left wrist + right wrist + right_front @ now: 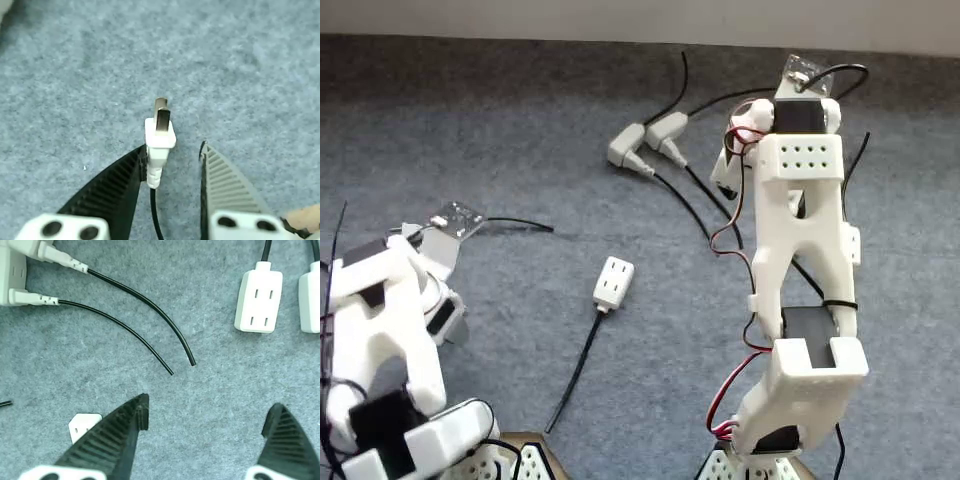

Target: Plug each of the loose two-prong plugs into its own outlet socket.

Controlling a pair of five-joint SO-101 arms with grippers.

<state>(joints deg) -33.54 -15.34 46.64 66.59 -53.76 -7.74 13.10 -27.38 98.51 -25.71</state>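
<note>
The grey carpeted counter [520, 110] carries both arms: the right arm [800, 230] stretches from 5 o'clock up toward 1 o'clock, and the left arm [390, 330] is folded at 8 o'clock. The right end effector [209, 405] hangs wide open over bare carpet, gripping nothing. The left end effector [172, 148] is partly open around the two-prong plug [160, 137]. The plug body touches the black finger [117, 185], while the grey finger [225, 190] stands apart from it. The plug's long axis runs in line with the fingers, prongs pointing away from the wrist and its black cord trailing back between them. Near the counter's middle lies an outlet socket [613, 281], with the plug well apart at about its 9 o'clock. The socket's long axis runs from 1 to 7 o'clock, and its cord [575, 365] leaves toward 7 o'clock. At its 12 o'clock two white cord ends [645, 143] lie side by side, cables running toward 4 o'clock. Beyond the right end effector sit two more sockets [257, 300], slots facing up.
</note>
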